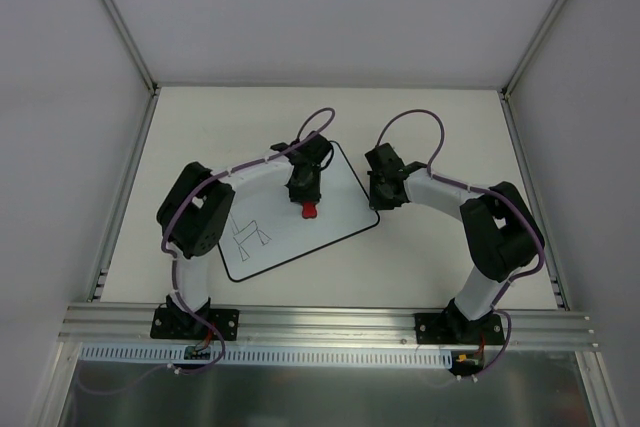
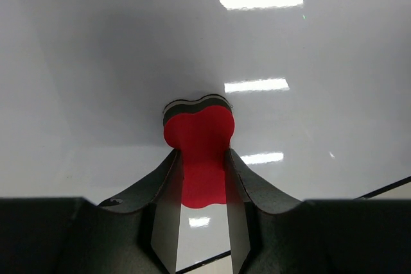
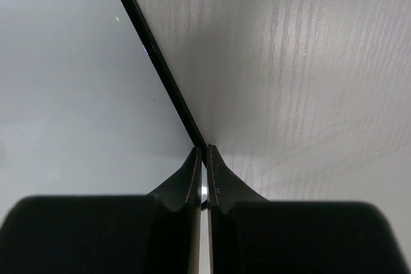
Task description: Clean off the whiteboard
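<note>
The whiteboard (image 1: 290,237) lies tilted on the table, with a black line sketch (image 1: 247,237) on its left part. My left gripper (image 1: 306,199) is over the board's upper middle, shut on a small red bone-shaped eraser (image 1: 309,211). In the left wrist view the eraser (image 2: 199,145) is held between the fingers, its far end on the glossy board (image 2: 96,62). My right gripper (image 1: 380,195) is shut at the board's right edge. In the right wrist view its tips (image 3: 204,153) meet on the black border (image 3: 160,62).
The pale table (image 1: 440,247) surrounds the board, wood-grained in the right wrist view (image 3: 308,81). Grey walls with metal posts (image 1: 120,17) enclose the back and sides. An aluminium rail (image 1: 330,322) carries both arm bases at the near edge.
</note>
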